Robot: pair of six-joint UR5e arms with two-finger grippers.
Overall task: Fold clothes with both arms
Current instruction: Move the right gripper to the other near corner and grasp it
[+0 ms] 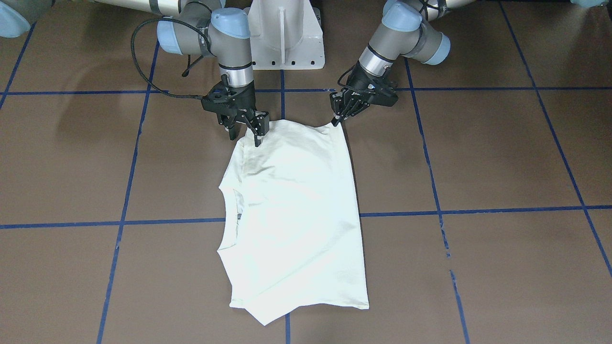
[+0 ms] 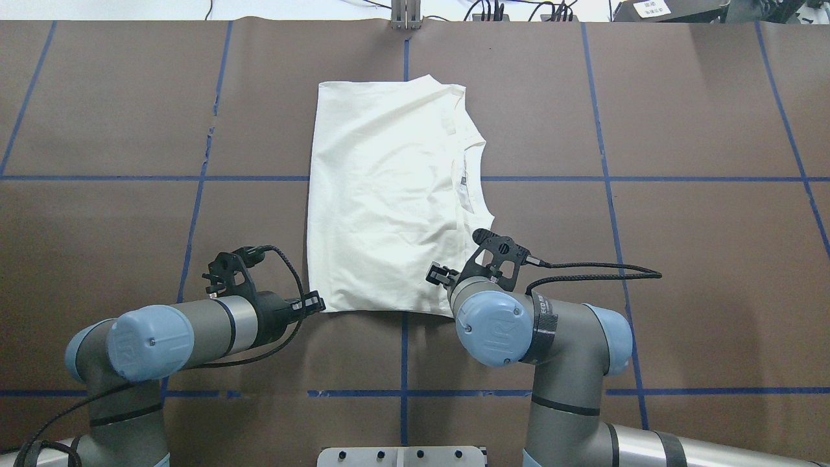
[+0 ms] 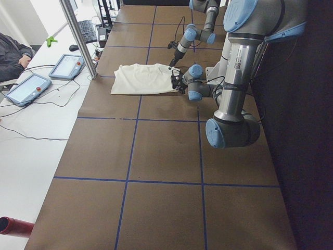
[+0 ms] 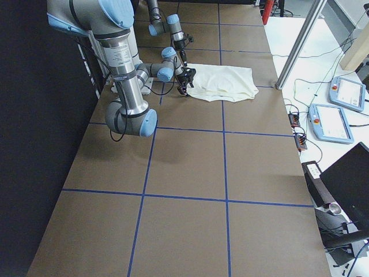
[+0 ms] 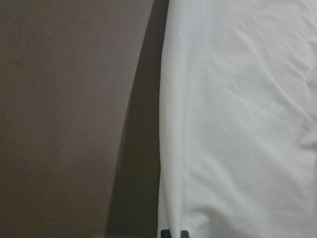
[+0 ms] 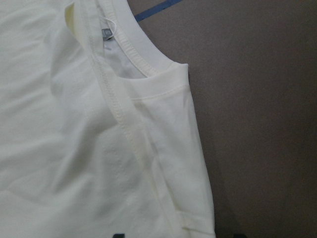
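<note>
The cream T-shirt (image 2: 382,194) lies flat on the brown surface (image 2: 648,259), at 12 o'clock from my base. Its plain side is up and its neckline (image 2: 476,175) points to 3 o'clock. On my left arm (image 2: 194,331) the left jaws are clenched on the shirt's 7 o'clock corner, which stands a little raised. On my right arm (image 2: 519,324) the right jaws are released, astride the shoulder corner at 5 o'clock.

I judge the danger like this: if the right jaws take only the top layer, or if one side lifts first, the fold can open and the cloth can drag crooked.

I see no container anywhere.
</note>
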